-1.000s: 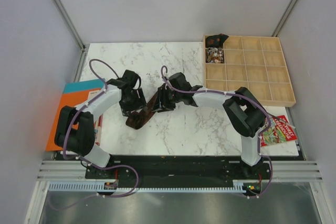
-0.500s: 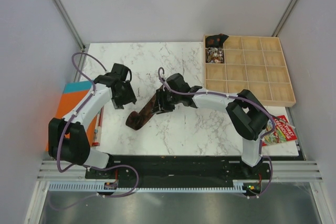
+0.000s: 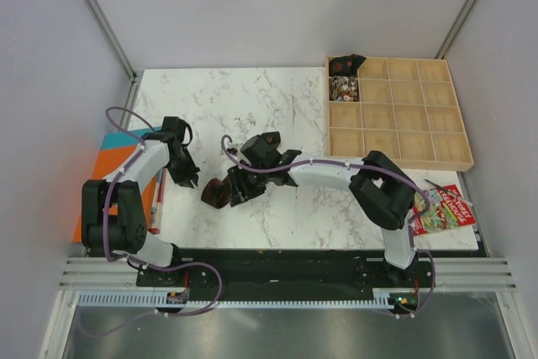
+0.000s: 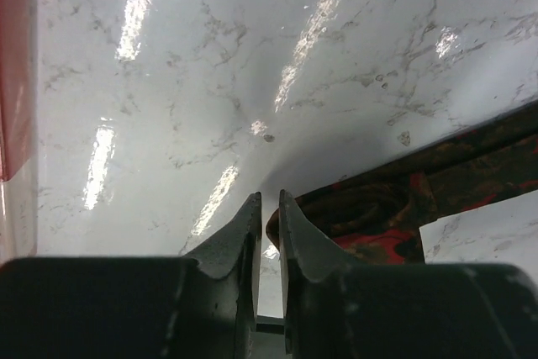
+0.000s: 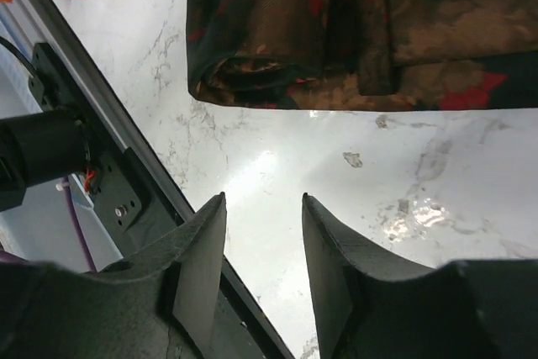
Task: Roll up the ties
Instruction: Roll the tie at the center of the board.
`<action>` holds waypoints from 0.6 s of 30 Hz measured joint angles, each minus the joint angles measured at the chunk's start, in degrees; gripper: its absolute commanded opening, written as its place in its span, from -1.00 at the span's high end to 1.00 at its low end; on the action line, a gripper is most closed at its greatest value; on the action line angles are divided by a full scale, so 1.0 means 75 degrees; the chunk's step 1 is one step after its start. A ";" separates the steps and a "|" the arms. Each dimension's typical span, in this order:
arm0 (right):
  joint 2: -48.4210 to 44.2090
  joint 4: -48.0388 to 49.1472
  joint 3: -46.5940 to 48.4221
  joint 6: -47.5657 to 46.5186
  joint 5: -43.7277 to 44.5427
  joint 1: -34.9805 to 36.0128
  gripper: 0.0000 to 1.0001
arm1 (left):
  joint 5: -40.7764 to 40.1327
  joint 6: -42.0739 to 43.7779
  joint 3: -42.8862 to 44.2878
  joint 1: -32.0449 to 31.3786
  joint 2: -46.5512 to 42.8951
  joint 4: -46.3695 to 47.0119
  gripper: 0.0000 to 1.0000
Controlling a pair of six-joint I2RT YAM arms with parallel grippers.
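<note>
The left gripper (image 3: 187, 180) has drawn back to the left, and now sits apart from the tie (image 3: 220, 193). The right gripper (image 3: 239, 191) has moved left and nearer along the tie, reaching its rolled end.

the right wrist view's top edge crops the tie (image 5: 277, 31).

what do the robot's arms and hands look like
The left arm and right arm have white links, black joint housings and a thin purple cable looping alongside. The left hand and right hand have matte black, tapered, wedge-shaped fingers.
</note>
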 measured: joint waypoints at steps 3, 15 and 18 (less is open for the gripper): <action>0.0315 -0.0006 0.0137 -0.0184 -0.0114 0.0137 0.00 | 0.0283 0.0023 -0.0090 0.0000 0.0154 0.0154 0.64; 0.1341 0.0041 0.0901 -0.0632 -0.0425 0.0224 -0.01 | 0.1195 0.0058 -0.0341 0.0000 0.0641 0.0592 0.73; 0.1440 0.0221 0.0968 -0.0641 -0.0516 0.0221 -0.01 | 0.1443 0.0070 -0.0414 0.0000 0.0644 0.0720 0.74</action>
